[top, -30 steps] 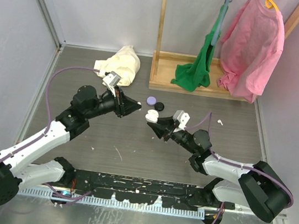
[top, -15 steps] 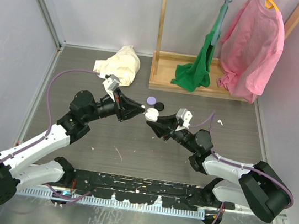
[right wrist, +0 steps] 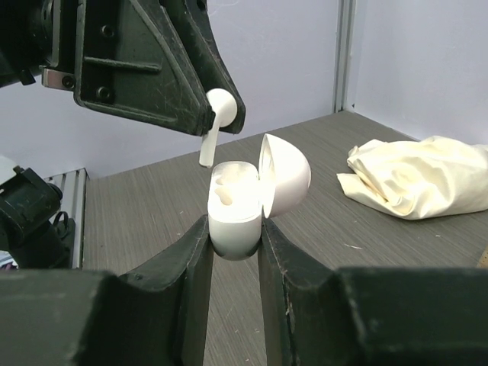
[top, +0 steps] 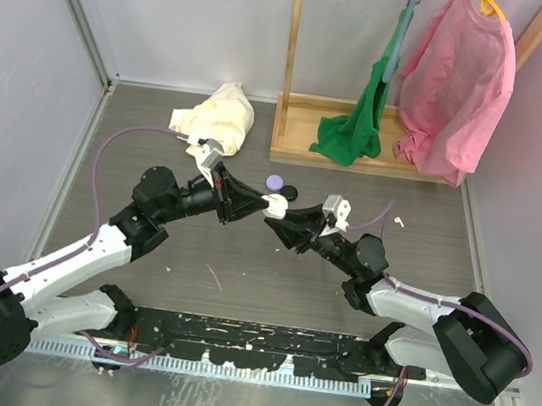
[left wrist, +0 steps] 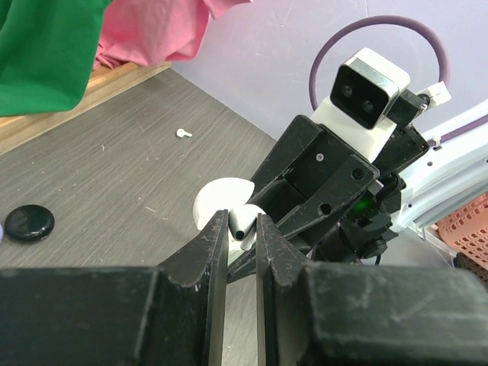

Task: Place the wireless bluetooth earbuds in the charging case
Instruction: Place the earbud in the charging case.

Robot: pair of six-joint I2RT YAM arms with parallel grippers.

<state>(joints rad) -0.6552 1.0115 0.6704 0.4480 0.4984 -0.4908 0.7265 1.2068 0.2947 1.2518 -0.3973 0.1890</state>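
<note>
My left claw [left wrist: 242,227] pinches an earbud [right wrist: 218,105] just above the open case [right wrist: 235,204], which my right claw [right wrist: 232,232] pinches. Next, I think, it must go gently down into its hole.

Robot lab test cell: plain panel walls [top: 197,11], aluminium frame post [top: 76,9], arm-mounting rail [top: 252,340].

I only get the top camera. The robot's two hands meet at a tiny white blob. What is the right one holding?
Observer: The right gripper clamps the charging case, its lid flipped open.
Operator: And the left one?
Observer: The left gripper pinches an earbud, stem down, just above the open case.
Operator: What's the white crumb off to the right?
Observer: The left wrist view shows it looks like a second earbud, lying on the table.
</note>
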